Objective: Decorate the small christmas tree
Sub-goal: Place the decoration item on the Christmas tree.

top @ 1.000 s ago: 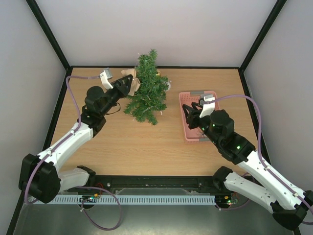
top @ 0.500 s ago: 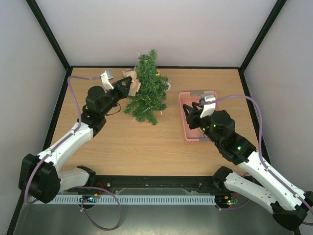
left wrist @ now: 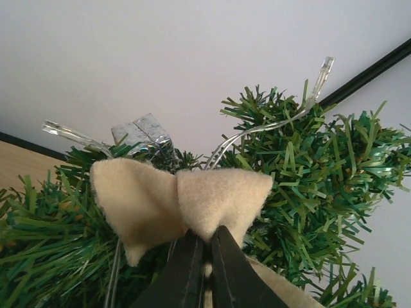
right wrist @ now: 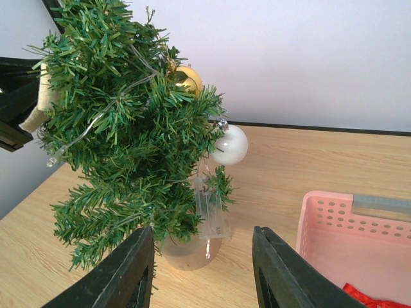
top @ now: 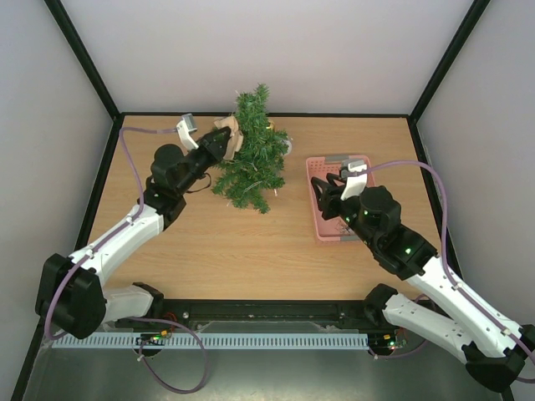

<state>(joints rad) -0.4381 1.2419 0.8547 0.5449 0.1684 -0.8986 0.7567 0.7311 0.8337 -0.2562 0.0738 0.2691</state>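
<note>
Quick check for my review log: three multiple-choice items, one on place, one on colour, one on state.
1. The pink basket stands: A left of the small christmas tree; B right of it; C behind it.
2. The bow in the left gripper is: A red; B beige; C blue.
3. The right gripper is: A open, empty; B shut on a star; C shut on the basket.
1 B, per the top view; 2 B, pale felt in shut fingers; 3 A, fingers apart, holding nothing.
</note>
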